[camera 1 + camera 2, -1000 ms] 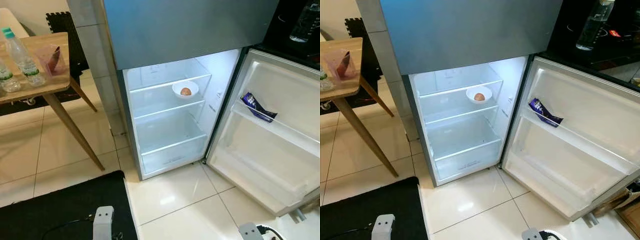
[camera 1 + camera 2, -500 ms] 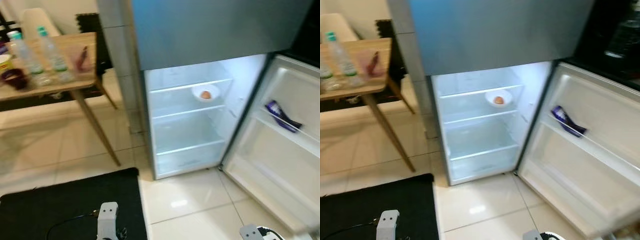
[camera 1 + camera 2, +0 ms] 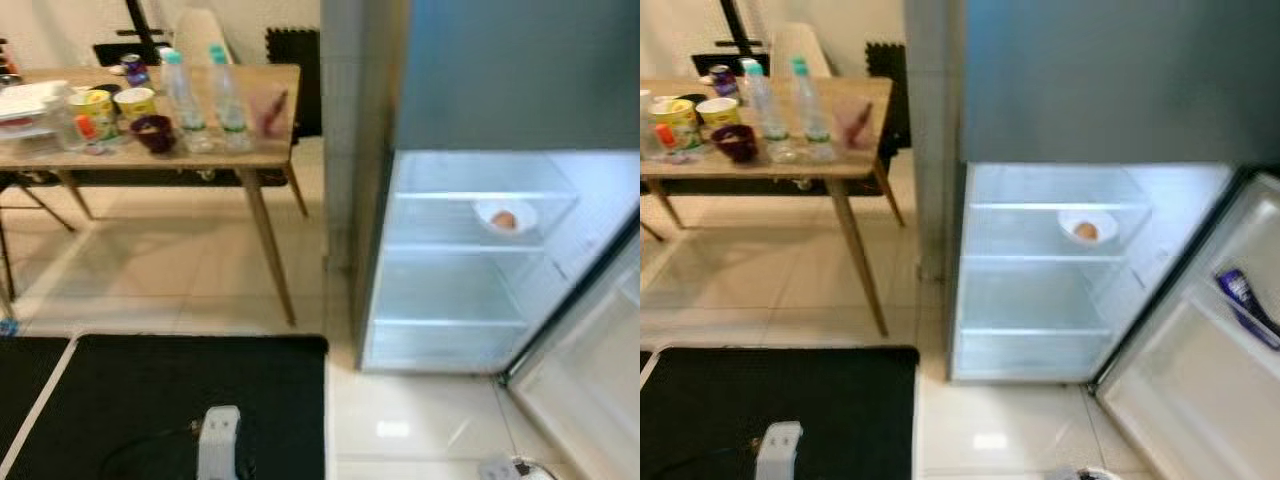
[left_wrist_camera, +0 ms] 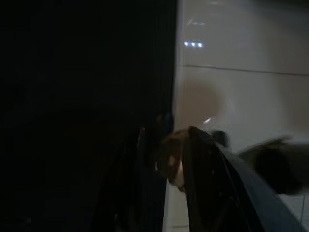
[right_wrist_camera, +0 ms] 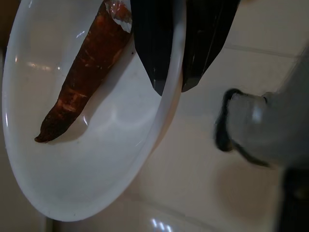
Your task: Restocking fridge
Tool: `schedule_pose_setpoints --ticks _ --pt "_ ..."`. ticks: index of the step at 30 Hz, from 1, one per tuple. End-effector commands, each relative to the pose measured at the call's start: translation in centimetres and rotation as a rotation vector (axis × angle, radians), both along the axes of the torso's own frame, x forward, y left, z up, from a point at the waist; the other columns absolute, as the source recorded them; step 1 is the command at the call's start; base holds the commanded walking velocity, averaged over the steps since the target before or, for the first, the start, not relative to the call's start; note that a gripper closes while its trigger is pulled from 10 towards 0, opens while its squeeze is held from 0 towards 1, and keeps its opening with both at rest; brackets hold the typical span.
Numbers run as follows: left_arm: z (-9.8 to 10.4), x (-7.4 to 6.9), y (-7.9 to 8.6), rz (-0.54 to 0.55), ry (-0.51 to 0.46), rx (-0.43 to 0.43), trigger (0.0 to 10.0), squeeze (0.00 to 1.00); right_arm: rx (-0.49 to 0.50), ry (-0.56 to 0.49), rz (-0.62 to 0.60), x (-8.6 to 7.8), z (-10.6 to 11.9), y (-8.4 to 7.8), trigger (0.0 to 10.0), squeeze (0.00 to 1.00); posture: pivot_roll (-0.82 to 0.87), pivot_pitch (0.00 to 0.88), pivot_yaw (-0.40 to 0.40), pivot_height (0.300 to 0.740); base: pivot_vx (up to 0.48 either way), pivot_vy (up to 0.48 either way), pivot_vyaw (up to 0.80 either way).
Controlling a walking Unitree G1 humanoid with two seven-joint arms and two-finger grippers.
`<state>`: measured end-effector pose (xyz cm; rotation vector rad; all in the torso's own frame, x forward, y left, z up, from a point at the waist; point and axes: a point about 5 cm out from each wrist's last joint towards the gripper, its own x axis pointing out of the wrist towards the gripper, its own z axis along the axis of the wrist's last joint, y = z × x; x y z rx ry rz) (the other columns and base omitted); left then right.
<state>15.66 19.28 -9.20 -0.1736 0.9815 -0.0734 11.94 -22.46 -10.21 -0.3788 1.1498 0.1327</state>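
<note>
The fridge (image 3: 1040, 290) stands open with its lower compartment lit. On its upper shelf sits a white bowl (image 3: 1087, 228) holding a small brown round item. A purple packet (image 3: 1245, 300) lies in the shelf of the open door (image 3: 1180, 400). In the right wrist view my right gripper (image 5: 171, 87) is shut on the rim of a white plate (image 5: 96, 159). A long orange-brown root vegetable (image 5: 79, 87) lies on that plate, low over the tiled floor. My left gripper (image 4: 169, 169) holds a small brown, shiny thing in the dark, above the edge of the black mat.
A wooden table (image 3: 200, 155) stands left of the fridge with two water bottles (image 3: 180, 95), yellow cups (image 3: 135, 100), a dark bowl (image 3: 153, 132) and a pink cup (image 3: 268, 110). A black mat (image 3: 170, 400) covers the floor before me. Chairs stand behind the table.
The camera has swung to the left: the fridge now sits at the right of the picture and more of the table has come into view. Nothing in the scene itself has moved.
</note>
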Motion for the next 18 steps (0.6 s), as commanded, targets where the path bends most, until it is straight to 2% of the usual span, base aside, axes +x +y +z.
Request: schedule_pose_setpoints --ticks 1,11,13,18 --pt "-0.43 -0.96 -0.23 -0.009 0.034 -0.001 10.0 0.00 -0.017 0.015 0.006 -0.37 0.00 -0.53 10.0 0.00 -0.03 0.026 -0.023 0.740 0.000 0.000 0.80" --pt "-0.41 -0.90 -0.29 -0.013 0.033 -0.003 10.0 0.00 -0.021 0.012 0.003 -0.34 0.02 -0.58 10.0 0.00 -0.03 0.027 -0.021 0.740 0.000 0.000 0.80" --pt "-0.36 -0.84 -0.35 -0.024 0.026 -0.012 10.0 0.00 -0.027 0.008 -0.013 -0.39 0.02 -0.68 10.0 0.00 -0.03 0.029 -0.024 0.740 0.000 -0.146 0.00" --pt "-0.35 -0.85 -0.32 -0.041 0.025 -0.008 10.0 0.00 -0.028 0.014 -0.017 -0.57 -0.02 -0.72 10.0 0.00 -0.03 0.028 -0.024 0.740 0.000 -0.454 0.00"
